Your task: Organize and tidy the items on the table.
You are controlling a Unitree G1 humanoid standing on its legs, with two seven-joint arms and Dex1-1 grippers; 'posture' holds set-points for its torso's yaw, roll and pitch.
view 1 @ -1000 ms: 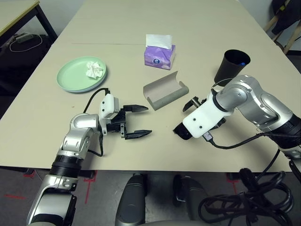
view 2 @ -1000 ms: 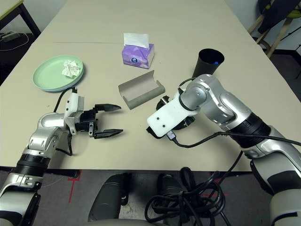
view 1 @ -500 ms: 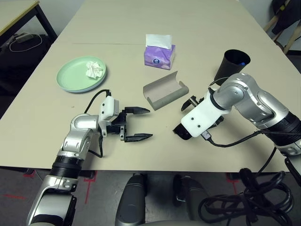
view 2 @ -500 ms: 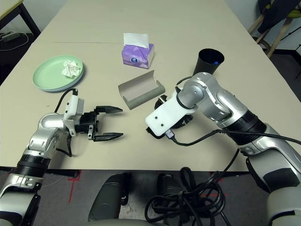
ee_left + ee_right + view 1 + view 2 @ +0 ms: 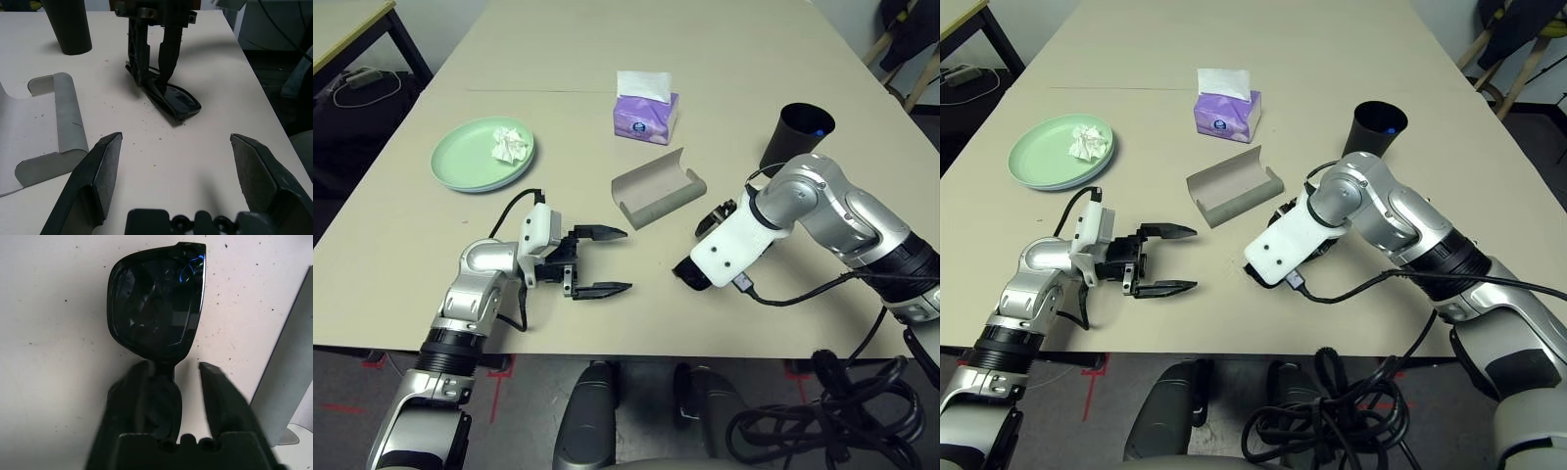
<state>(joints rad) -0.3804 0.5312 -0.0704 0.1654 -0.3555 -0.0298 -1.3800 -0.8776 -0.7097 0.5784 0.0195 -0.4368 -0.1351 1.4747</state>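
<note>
Our landmark is the grey case [image 5: 661, 192], which lies open on the table [image 5: 587, 323]. The black sunglasses [image 5: 156, 303] lie on the robot's right side of the case, toward the robot. Our right gripper [image 5: 177, 366] is directly over them, its two fingers partly apart around the bridge; we cannot tell if they touch it. The long axis of the glasses runs away between these fingers. Our left gripper [image 5: 631, 259], spread wide and empty, is farther from the glasses, so the right should close and lift.
</note>
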